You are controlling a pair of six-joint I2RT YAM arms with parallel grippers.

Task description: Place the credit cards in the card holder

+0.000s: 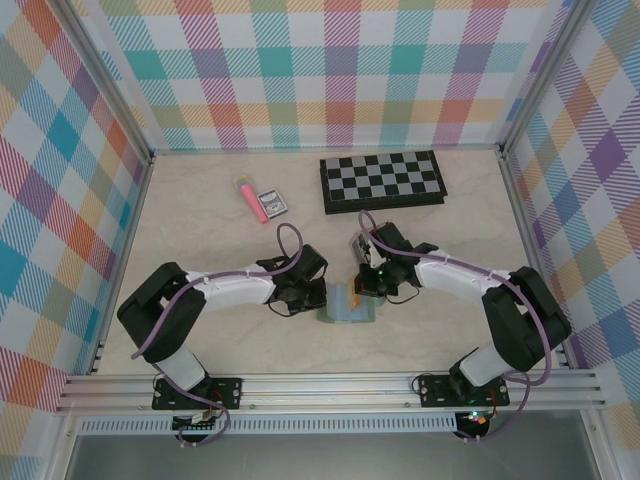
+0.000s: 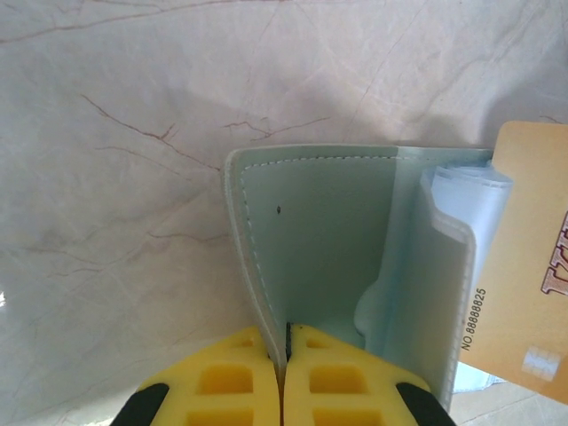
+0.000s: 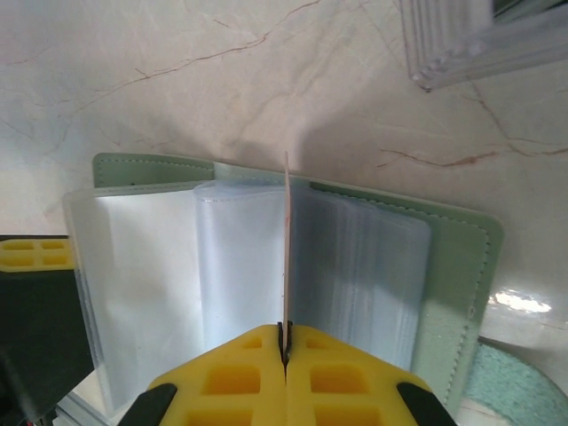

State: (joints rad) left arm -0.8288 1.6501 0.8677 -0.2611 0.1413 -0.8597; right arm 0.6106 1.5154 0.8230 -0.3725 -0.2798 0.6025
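The green card holder lies open on the marble table, low in the middle of the top view, between the two grippers. The left gripper is clamped on the left edge of the holder's cover, its yellow fingers pressed together with the stitched rim between them. At the right edge of the left wrist view, an orange card with a printed number stands over the holder's clear sleeves.

The right gripper is closed tight on a thin card seen edge-on as a line running up the centre of the frame. It is probably that same orange card, though its face is hidden here. I cannot tell whether its far end sits inside a sleeve. A clear rack sits at the upper right of that view. A chessboard lies near the top of the table, well apart.
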